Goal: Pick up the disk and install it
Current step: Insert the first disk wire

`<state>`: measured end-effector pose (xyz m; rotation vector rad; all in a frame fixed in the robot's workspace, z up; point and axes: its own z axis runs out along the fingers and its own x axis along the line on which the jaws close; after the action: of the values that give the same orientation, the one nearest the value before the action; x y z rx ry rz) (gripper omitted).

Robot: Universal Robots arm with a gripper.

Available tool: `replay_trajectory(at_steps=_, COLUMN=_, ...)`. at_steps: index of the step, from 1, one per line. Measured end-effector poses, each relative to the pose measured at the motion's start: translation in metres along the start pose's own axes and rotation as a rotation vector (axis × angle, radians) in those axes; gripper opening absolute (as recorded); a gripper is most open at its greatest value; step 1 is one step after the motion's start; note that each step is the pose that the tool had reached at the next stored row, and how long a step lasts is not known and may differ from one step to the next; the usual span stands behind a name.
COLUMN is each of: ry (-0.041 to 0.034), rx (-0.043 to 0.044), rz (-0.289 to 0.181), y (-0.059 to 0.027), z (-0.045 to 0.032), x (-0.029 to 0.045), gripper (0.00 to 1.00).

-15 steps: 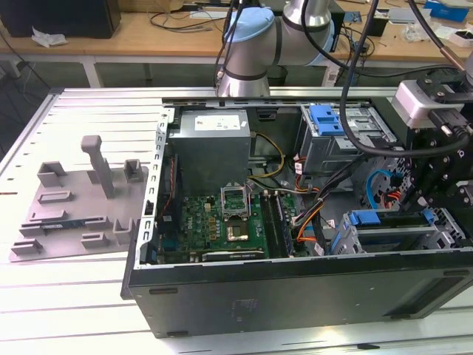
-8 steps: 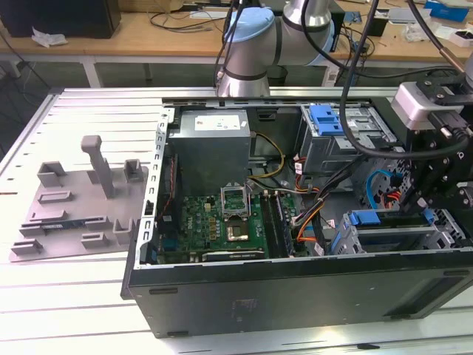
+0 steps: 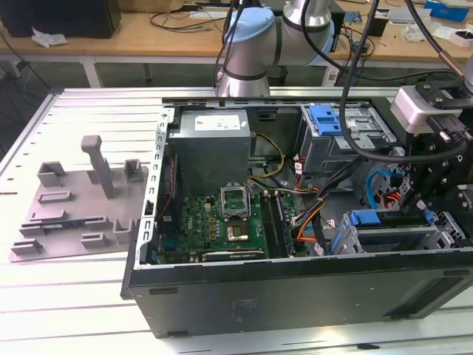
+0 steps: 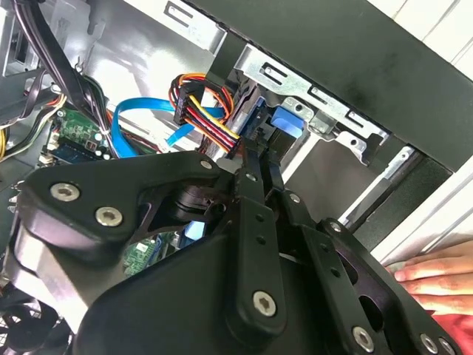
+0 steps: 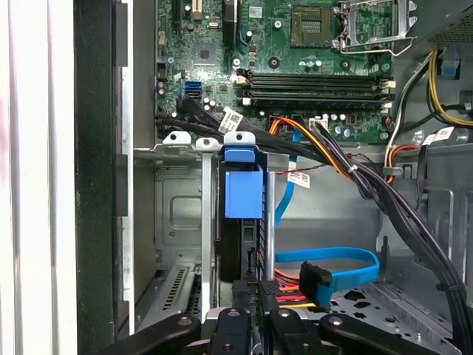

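The disk (image 5: 242, 194) stands on edge in the drive cage of the open computer case (image 3: 295, 292), its blue bracket toward the motherboard. In the exterior view its blue end (image 3: 366, 218) shows in the lower bay at the exterior view's right. My gripper (image 5: 259, 290) sits right behind the disk's rear edge with its fingers nearly closed. The second wrist view has the fingertips (image 4: 255, 159) close together just short of the blue bracket (image 4: 286, 129). In the exterior view the gripper (image 3: 426, 213) hangs low inside the case's right end.
A blue data cable (image 5: 336, 262) and a coloured power bundle (image 4: 203, 111) lie close to the fingers. The power-supply box (image 3: 211, 144) and motherboard (image 3: 222, 225) fill the case's left half. A grey fixture (image 3: 81, 203) lies outside. A person's fingers (image 4: 436, 274) rest by the case.
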<state>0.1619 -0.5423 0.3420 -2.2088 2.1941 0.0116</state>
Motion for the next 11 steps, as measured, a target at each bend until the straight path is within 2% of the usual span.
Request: replay_trajectory(at_steps=11, ry=-0.0013, rx=0.0000, rz=0.000, y=0.0000, z=0.0013, x=0.0005, gripper=0.17)
